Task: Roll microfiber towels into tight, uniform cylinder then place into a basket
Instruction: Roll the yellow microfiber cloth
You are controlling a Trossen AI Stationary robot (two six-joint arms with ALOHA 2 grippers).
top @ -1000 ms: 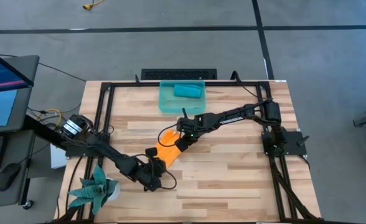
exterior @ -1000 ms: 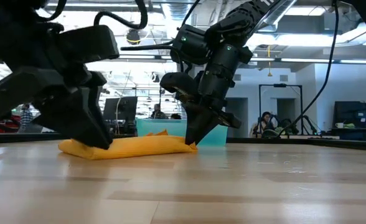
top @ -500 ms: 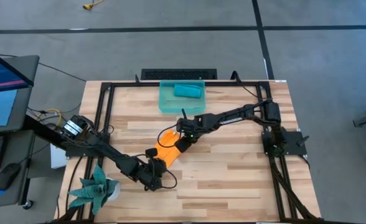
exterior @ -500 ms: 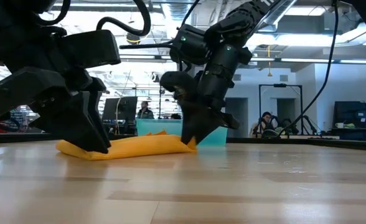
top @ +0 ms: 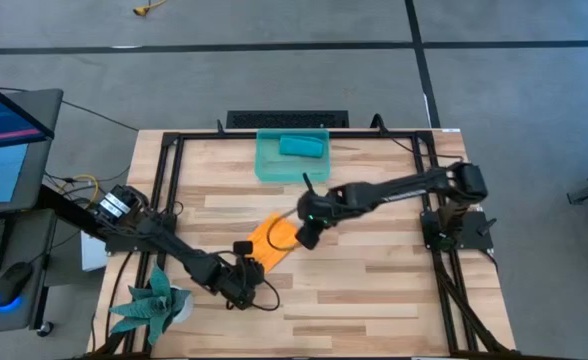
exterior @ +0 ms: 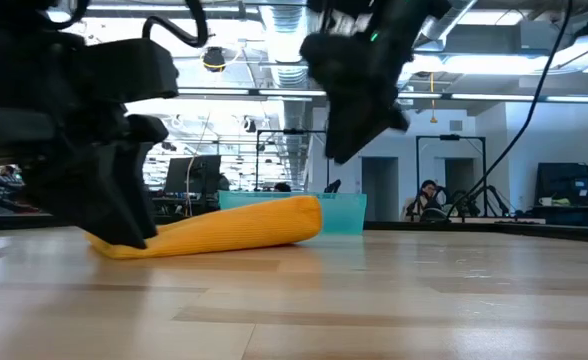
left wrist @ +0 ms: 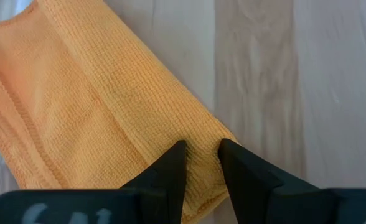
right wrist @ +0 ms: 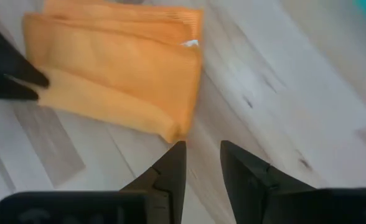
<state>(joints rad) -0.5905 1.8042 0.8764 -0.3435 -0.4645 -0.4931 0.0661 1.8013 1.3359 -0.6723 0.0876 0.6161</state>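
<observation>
Open lab hall behind, wood-slat bench [top: 374,290] in a black frame, plant [top: 156,300] at my left corner. Orange towel [top: 271,238] lies mid-bench, folded into a long strip, not a tight cylinder yet. My left gripper [left wrist: 201,163] is down on its near end, jaws narrowly parted with the cloth edge pinched between the fingertips [left wrist: 174,160]. My right gripper [right wrist: 202,163] is lifted off the far end, jaws slightly apart, holding nothing, hovering just beside the towel. Teal towel [top: 301,146] is already rolled and inside the basket [top: 265,165] at the back of the bench.

Step in hand, as I judge it: rolling the orange one. To do it well I keep the left pinch firm as an anchor, bring the right jaws back low onto the free end, tuck the edge under first, then roll with even pressure so layers stay aligned and ends flush. Loose layers will spring open, so no releasing early.
</observation>
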